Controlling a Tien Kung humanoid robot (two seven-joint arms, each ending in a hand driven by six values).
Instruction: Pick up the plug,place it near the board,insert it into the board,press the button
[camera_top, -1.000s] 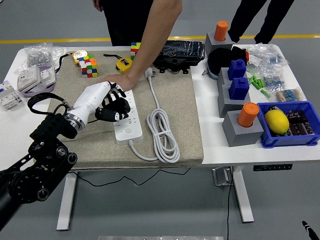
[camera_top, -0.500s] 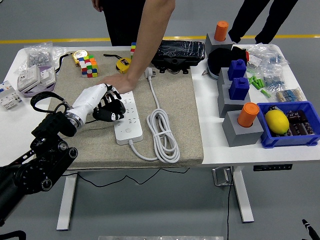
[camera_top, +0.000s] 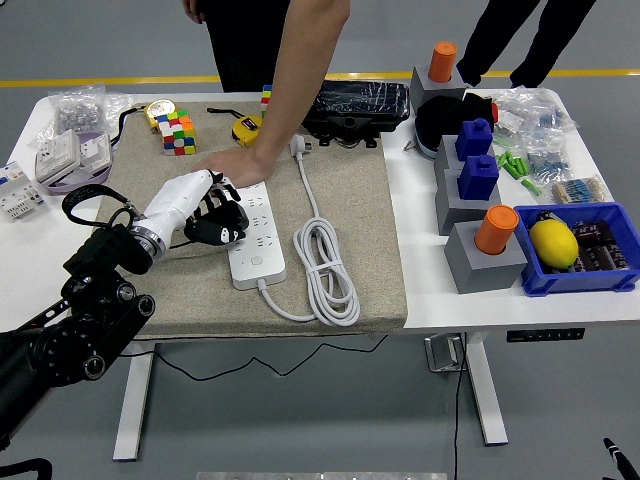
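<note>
A white power strip (camera_top: 255, 235) lies on the beige mat (camera_top: 360, 230). Its white cable coils to the right (camera_top: 326, 262) and ends in a white plug (camera_top: 298, 148), which lies loose on the mat by the strip's far end. My left hand (camera_top: 222, 215), white-backed with black fingers, sits at the strip's left edge with its fingers curled, holding a black plug on a black cable. A person's hand (camera_top: 232, 160) rests on the strip's far end. My right arm is out of view.
A black case (camera_top: 358, 108) stands behind the plug. Colour cubes (camera_top: 177, 131) and tape measures (camera_top: 247, 127) lie at the mat's back. Grey blocks with orange and blue pieces (camera_top: 480, 215) and a blue bin (camera_top: 580, 250) stand at the right. Small boxes (camera_top: 60, 155) lie at the left.
My left hand has moved down and a little to the left, still at the strip's left edge. The person's hand stays on the strip's far end.
</note>
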